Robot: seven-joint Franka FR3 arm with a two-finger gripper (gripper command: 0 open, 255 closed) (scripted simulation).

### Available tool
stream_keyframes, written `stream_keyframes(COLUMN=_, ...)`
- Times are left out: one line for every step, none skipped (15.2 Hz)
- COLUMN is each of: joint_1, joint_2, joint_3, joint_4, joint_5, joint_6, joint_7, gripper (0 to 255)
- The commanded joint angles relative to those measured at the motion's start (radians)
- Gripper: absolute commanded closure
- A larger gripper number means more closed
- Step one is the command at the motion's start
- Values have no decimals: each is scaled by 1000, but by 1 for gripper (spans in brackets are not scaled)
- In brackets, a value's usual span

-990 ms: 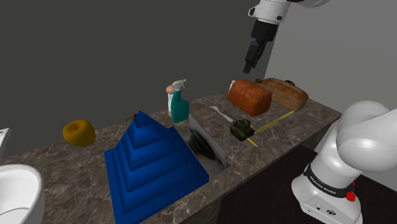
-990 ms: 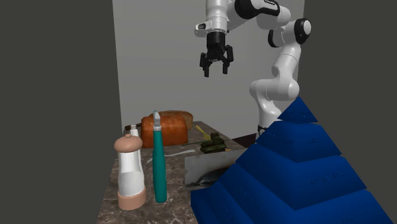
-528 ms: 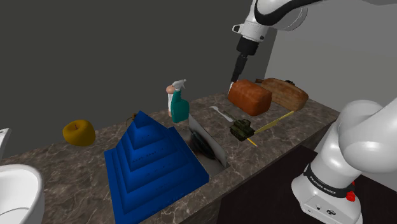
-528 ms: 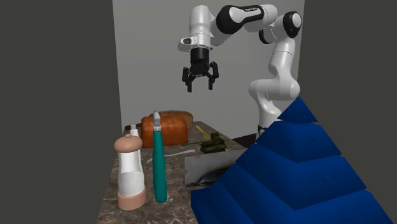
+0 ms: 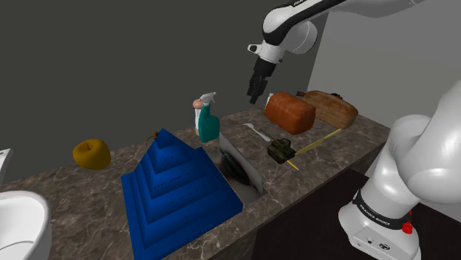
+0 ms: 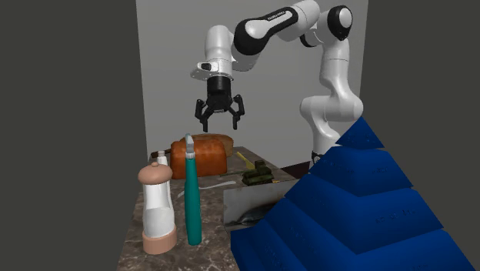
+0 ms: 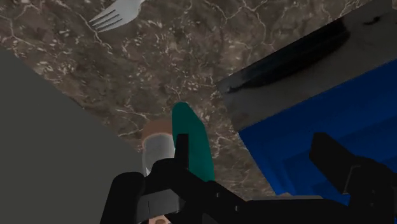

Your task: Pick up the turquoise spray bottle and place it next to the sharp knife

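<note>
Nothing grasped yet: bottle on the counter, gripper overhead

None of the task's steps looks done. The bottle (image 5: 207, 124) stands upright just above the centre of the shoulder view, at the counter's (image 5: 81, 193) back edge, close beside a mill (image 6: 158, 208). The gripper (image 5: 256, 92) hangs in the air up and right of it, pointing down, fingers apart and empty. The arm arches in from the upper right corner. Grasping, lifting and carrying are all left. The knife is probably the long yellow item (image 5: 316, 142) right of centre.
</note>
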State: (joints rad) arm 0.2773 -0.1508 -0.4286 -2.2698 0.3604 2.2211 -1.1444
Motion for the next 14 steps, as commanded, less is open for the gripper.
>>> stream_keyframes(joint_1=24, joint_2=89, joint_3=-20, joint_4=48, joint_5=87, joint_6=14, joint_7=-142, gripper=0)
stream_keyframes(joint_1=30, joint_2=134, joint_3=-24, joint_4=78, joint_5=129, joint_6=13, joint_7=-204, gripper=0)
stream_keyframes(joint_1=32, joint_2=178, joint_3=-23, joint_4=109, joint_5=170, joint_6=8, joint_7=-265, gripper=0)
stream_keyframes(joint_1=32, joint_2=221, joint_3=-20, joint_4=141, joint_5=209, joint_6=2, joint_7=-323, gripper=0)
stream_keyframes(joint_1=29, joint_2=263, joint_3=-13, joint_4=175, joint_5=245, joint_6=-6, joint_7=-378, gripper=0)
stream_keyframes(joint_1=24, joint_2=305, joint_3=-4, joint_4=209, joint_5=278, joint_6=-15, joint_7=-430, gripper=0)
stream_keyframes(joint_1=18, joint_2=345, joint_3=6, joint_4=245, joint_5=309, joint_6=-26, joint_7=-479, gripper=0)
stream_keyframes(joint_1=11, joint_2=384, joint_3=18, joint_4=281, joint_5=336, joint_6=-36, joint_7=-525, gripper=0)
stream_keyframes(joint_1=3, joint_2=423, joint_3=32, joint_4=318, joint_5=361, joint_6=-48, joint_7=-567, gripper=0)
stream_keyframes(joint_1=-5, joint_2=460, joint_3=45, joint_4=355, joint_5=382, joint_6=-59, joint_7=-607, gripper=0)
stream_keyframes(joint_1=-13, joint_2=496, joint_3=60, joint_4=393, joint_5=401, joint_6=-71, joint_7=-645, gripper=0)
stream_keyframes(joint_1=-21, joint_2=532, joint_3=75, joint_4=432, joint_5=418, joint_6=-82, joint_7=-679, gripper=0)
stream_keyframes(joint_1=-24, joint_2=542, joint_3=80, joint_4=443, joint_5=421, joint_6=-85, joint_7=-689, gripper=0)
stream_keyframes(joint_1=-23, joint_2=549, joint_3=84, joint_4=442, joint_5=427, joint_6=-77, joint_7=-692, gripper=0)
